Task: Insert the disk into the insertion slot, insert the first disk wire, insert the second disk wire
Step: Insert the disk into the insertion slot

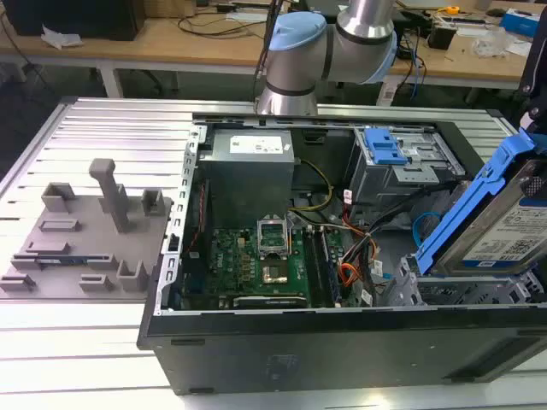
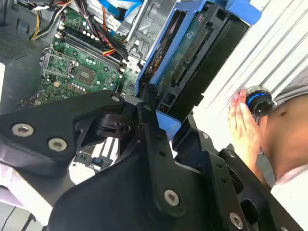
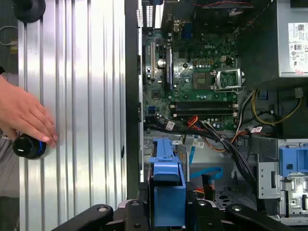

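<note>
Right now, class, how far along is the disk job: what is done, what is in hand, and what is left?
Nothing looks finished. In hand: the pincer grips the disk by its blue carrier, tilted above the insertion slot, not seated. Left: the first disk wire and second disk wire lie loose inside the case, away from the disk.

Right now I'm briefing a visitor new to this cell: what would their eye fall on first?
The disk in its bright blue carrier, gripped tilted by the pincer above the insertion slot at the exterior view's right. Then the green motherboard in the middle of the open computer case. In the first wrist view, a person's hand rests at a black knob on the ribbed table.
</note>
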`<state>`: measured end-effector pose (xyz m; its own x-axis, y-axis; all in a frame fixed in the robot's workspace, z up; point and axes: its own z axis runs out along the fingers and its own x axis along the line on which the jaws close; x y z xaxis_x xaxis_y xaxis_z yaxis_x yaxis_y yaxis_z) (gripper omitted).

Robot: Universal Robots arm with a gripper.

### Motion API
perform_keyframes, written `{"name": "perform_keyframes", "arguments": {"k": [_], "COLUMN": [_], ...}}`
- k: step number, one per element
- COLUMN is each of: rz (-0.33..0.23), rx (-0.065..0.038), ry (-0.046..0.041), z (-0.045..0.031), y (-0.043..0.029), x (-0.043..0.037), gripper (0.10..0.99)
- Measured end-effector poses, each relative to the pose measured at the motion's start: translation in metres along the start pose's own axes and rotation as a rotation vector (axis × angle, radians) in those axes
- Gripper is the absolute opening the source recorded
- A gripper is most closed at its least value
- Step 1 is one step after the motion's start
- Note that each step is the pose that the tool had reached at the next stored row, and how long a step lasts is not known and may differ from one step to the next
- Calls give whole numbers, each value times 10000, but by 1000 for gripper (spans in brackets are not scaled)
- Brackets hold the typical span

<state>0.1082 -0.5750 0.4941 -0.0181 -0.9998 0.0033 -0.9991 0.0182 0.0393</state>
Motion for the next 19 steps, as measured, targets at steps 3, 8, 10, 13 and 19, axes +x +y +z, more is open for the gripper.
{"name": "perform_keyframes", "arguments": {"k": [3,8,10,13,19], "rz": [0,0,0,0,-13], "rx": [0,0,0,0,31], "ry": [-1,0,0,0,-7], "z": [0,0,0,0,1], "y": [0,0,0,0,4], "x": [0,0,0,0,0], "gripper": [365,365,365,365,365]}}
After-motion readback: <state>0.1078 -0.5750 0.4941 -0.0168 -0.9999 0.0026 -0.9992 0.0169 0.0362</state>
